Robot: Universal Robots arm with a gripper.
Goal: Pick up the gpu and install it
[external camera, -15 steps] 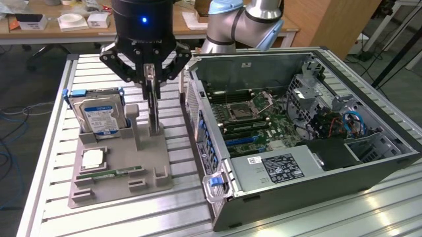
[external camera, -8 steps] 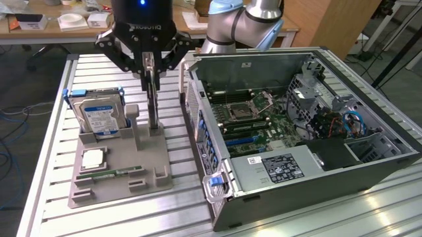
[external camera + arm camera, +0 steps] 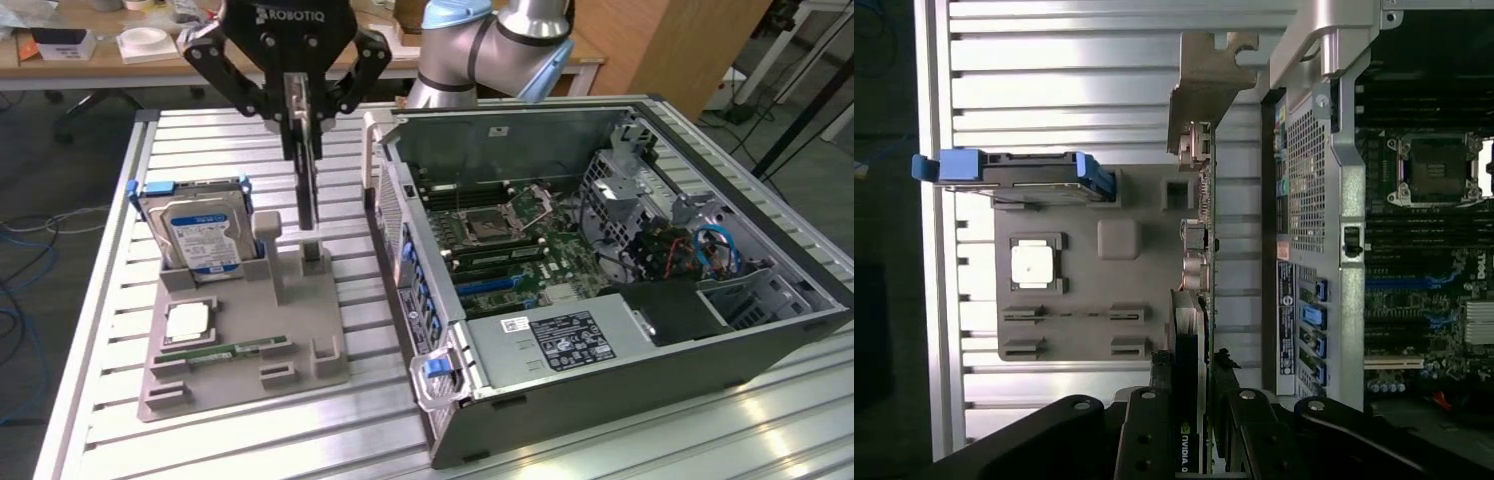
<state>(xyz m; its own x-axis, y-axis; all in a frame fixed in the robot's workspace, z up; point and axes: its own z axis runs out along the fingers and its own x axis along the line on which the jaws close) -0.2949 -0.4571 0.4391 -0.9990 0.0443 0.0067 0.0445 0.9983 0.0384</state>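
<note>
above the gray parts holder (image 3: 238,378), the gripper (image 3: 306,128) clamps the gpu (image 3: 307,190) by its top edge — card edge-on, faces hidden, its lower end possibly just clear of the slot.

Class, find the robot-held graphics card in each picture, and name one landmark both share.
Exterior view: the thin dark graphics card hangs edge-on above the grey plastic holder.
Wrist view: edge-on between that holder and the open computer case.
Shared landmark: the silver hard drive in blue rails.
</note>
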